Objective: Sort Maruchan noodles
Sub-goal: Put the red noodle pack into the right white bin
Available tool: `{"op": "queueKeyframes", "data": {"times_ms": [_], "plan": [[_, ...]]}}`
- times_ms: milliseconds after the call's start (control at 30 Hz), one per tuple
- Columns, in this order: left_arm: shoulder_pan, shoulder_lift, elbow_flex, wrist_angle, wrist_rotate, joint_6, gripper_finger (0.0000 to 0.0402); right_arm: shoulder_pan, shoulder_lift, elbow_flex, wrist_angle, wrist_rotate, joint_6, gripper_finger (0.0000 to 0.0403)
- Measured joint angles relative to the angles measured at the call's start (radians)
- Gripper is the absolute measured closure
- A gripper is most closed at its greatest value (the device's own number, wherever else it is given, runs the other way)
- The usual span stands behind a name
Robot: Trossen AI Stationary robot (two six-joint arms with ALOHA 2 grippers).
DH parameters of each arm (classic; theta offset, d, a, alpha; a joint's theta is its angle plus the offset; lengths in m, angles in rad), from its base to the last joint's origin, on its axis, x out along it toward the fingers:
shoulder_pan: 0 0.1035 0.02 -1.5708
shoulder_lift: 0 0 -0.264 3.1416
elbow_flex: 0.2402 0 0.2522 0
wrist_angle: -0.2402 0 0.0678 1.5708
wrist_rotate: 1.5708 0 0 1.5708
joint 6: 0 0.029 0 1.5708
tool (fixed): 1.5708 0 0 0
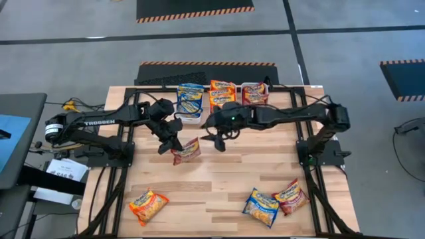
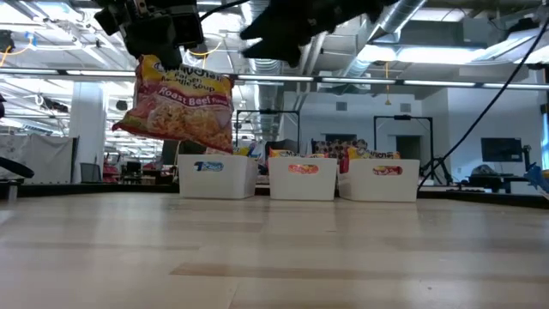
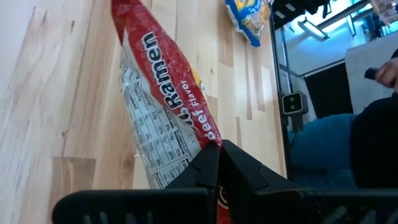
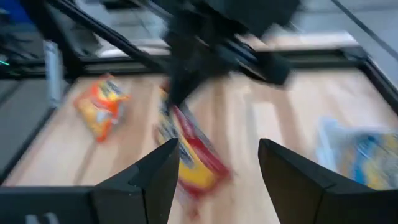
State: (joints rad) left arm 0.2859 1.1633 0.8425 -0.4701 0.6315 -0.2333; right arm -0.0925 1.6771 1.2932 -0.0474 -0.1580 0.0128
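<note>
Behind held packet (image 1: 186, 151), 3 trays (image 1: 190, 118)

Left hand (image 1: 170, 144) clamped shut mid-table, right hand (image 1: 220, 141) beside it, fingers spread

Trays (image 1: 191, 117) behind — loose packets (image 1: 147, 205) in front.

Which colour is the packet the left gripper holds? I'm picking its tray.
Dark red packet, clearest in the left wrist view.
</note>
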Motion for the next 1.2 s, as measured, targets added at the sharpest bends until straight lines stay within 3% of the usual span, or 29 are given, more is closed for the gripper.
{"op": "queueKeyframes", "data": {"times_ms": [133, 367, 533, 633, 1200], "plan": [[0.000, 0.000, 0.000, 0.007, -0.001, 0.000, 0.0401, 0.002, 0.062, -0.002, 0.049, -0.065, -0.014, 0.0157], [0.000, 0.000, 0.000, 0.017, -0.004, 0.000, 0.0401, 0.000, 0.165, 0.074, 0.083, -0.083, -0.032, 0.0157], [0.000, 0.000, 0.000, 0.017, -0.009, 0.000, 0.0401, 0.000, 0.219, 0.150, 0.073, -0.183, -0.040, 0.0157], [0.000, 0.000, 0.000, 0.017, -0.010, 0.004, 0.0401, -0.001, 0.233, 0.174, -0.010, -0.183, -0.041, 0.0157], [0.000, 0.000, 0.000, 0.115, -0.046, 0.007, 0.0401, -0.006, 0.295, 0.201, -0.067, -0.202, 0.039, 0.0163]]}}
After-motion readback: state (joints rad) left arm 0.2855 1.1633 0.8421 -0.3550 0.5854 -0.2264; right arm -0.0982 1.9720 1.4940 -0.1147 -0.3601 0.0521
